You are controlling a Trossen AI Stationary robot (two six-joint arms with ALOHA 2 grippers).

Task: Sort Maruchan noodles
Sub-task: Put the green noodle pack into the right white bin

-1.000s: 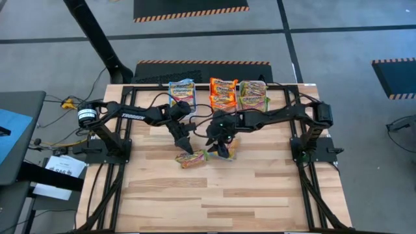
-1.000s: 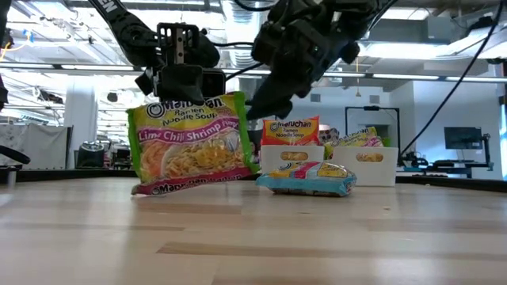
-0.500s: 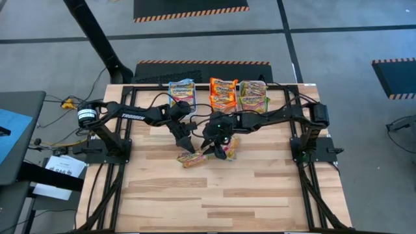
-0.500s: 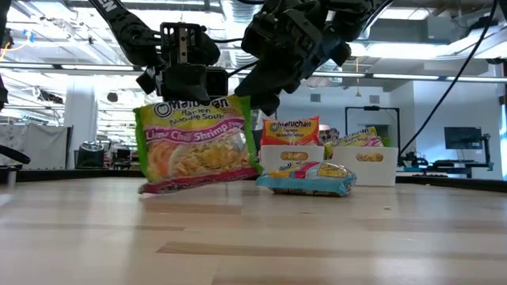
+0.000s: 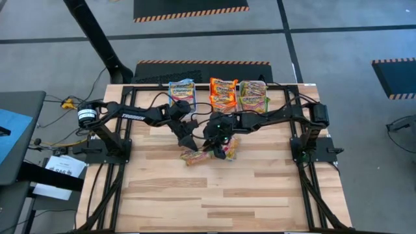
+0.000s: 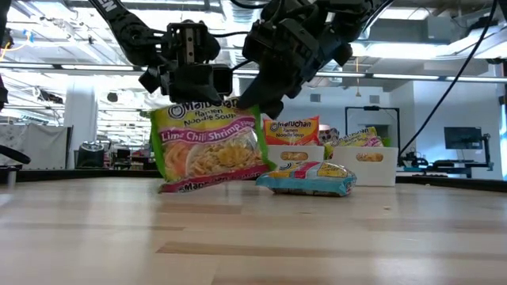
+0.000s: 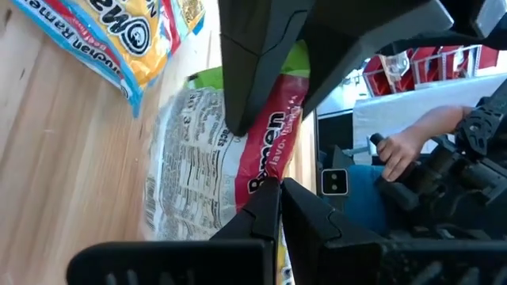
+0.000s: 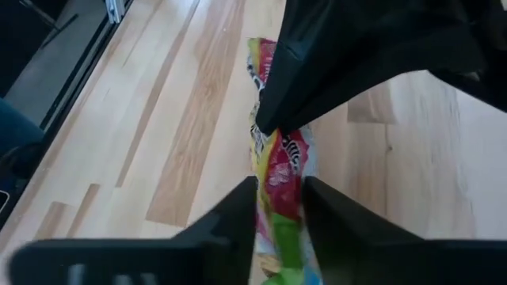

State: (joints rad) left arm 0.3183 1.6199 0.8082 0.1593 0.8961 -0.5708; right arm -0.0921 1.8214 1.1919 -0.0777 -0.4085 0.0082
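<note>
High view: three white bins [image 5: 221,104] along the table's far edge hold blue, orange and green Maruchan packets. At mid-table the left gripper [image 5: 186,144] is clamped on the upright green Lime Chili Shrimp packet [image 6: 212,146]; the right gripper [image 5: 209,144] straddles its edge, fingers slightly apart. A blue packet [image 6: 306,178] lies beside it.

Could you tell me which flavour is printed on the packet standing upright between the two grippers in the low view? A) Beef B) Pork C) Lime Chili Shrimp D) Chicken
C: the green-and-red packet held upright by the left gripper reads "Lime Chili Shrimp" across its front band.
</note>
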